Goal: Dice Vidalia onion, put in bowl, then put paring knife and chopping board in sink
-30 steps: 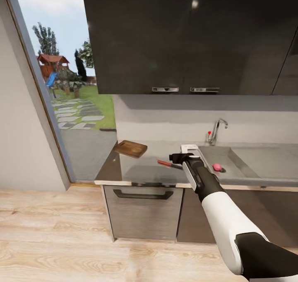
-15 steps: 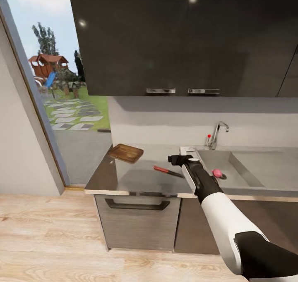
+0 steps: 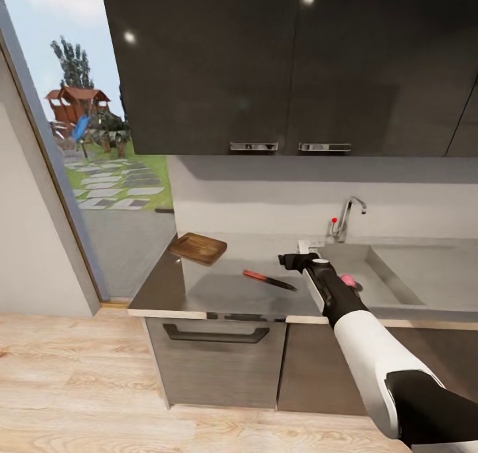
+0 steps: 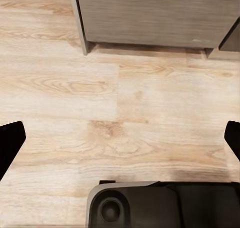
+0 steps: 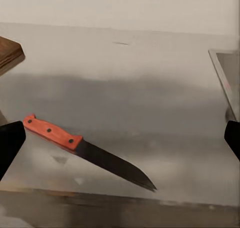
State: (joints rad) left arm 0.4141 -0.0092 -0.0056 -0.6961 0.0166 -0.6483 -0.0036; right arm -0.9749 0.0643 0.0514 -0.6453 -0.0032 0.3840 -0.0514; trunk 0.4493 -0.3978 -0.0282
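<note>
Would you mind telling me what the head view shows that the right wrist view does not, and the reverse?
Head view alone: the onion in the sink, the tap, the dark wall cabinets and the garden outside. Right wrist view alone: the rivets on the knife handle and the dark tips of the open fingers. Both share the knife, the chopping board and the grey countertop.

Dark glossy wall cabinets [image 3: 292, 61] with two chrome handles [image 3: 253, 147] hang above a pale backsplash [image 3: 265, 197]. A grey drawer front [image 3: 216, 360] carries a dark handle [image 3: 216, 334]. Light wooden floor [image 3: 73, 386] runs to a glass door [image 3: 99, 154] showing a garden playhouse [image 3: 68, 104].
</note>
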